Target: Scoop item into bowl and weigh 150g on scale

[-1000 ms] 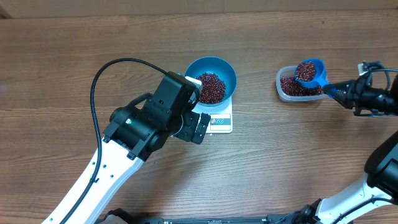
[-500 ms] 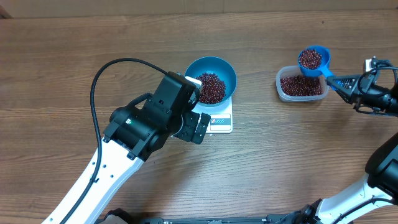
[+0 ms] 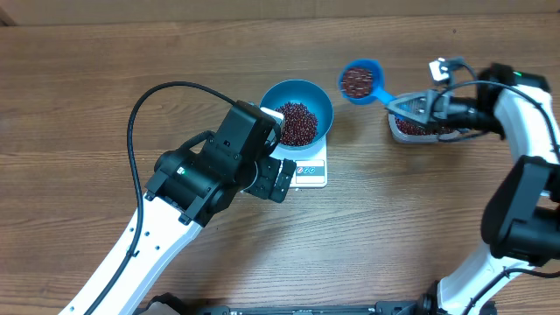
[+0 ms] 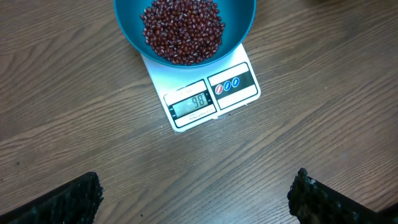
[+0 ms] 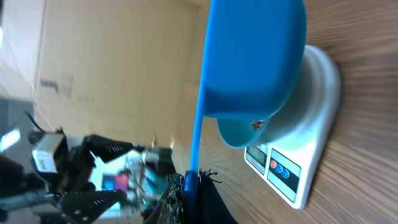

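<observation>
The beans (image 4: 181, 31) lie as a heap in the bowl (image 4: 245, 15), filling its bottom but well below the rim; a second load of them sits in a small blue scoop (image 3: 357, 81), and more lie in the clear tub (image 3: 399, 130) off to the right; the bowl stands on the scale (image 4: 211, 96), whose display in the left wrist view reads 98, so by my judgement the weighing is past halfway with one careful addition or so left.

The scoop hangs in the air between tub and bowl, just right of the bowl's rim and apart from it; the right gripper (image 3: 406, 106) is clamped tight on its thin handle; the left gripper (image 4: 196, 180) stands wide with nothing in it, poised over the bare bench (image 3: 87, 87) in front of the scale.

The chief risk is overshoot: the scoop looks full, and tipping it out at once could carry the reading past the target; a slow, partial tilt would guard against that. Beans could also roll off the lip short of the bowl and scatter on the bench or the scale; a knock of scoop against rim could shift the bowl; the narrow handle might twist in the pinch.
</observation>
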Motion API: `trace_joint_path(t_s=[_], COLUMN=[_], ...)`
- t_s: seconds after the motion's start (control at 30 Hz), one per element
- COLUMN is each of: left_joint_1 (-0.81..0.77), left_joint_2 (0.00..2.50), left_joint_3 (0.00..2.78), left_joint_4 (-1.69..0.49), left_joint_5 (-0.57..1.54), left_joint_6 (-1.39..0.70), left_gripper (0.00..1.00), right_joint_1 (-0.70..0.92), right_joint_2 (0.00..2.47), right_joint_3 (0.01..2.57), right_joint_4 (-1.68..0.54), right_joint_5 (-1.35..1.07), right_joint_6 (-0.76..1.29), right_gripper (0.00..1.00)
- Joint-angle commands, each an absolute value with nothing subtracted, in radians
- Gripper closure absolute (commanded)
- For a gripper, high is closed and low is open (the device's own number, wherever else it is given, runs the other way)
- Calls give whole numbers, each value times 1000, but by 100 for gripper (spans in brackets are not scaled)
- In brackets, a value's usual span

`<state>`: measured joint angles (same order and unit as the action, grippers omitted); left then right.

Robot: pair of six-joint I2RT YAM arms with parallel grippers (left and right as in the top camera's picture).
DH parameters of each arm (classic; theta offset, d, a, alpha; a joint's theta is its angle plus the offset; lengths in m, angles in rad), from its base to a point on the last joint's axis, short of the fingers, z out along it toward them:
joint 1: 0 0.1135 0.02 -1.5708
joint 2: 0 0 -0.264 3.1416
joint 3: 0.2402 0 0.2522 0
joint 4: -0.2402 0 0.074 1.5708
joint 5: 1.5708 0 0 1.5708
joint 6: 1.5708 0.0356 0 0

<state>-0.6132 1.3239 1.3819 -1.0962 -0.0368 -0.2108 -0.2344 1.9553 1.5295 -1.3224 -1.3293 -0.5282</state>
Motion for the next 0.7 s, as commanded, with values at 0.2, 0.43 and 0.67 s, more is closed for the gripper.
trace_joint_path(t_s=[0.2,0.43,0.67], left_joint_1=[-607,-607,-607], left_joint_2=[1320,1320,1320], left_joint_3=[1385,1385,1385], left_joint_4=[-1096,-1096,-1096], left_joint_5=[-33,-33,-33], left_joint_6=[-221,-221,-221], left_gripper=[0,0,1], right_joint_1=[-58,24,94], right_joint_2=[1939,1935,1884], right_joint_3=[1666,1685,1685], right_joint_4=[-1268,-1153,-1100], right_joint_5=[-1240,-1047,-936], right_joint_6=[-546,-392,-389], right_gripper=[96,96,96])
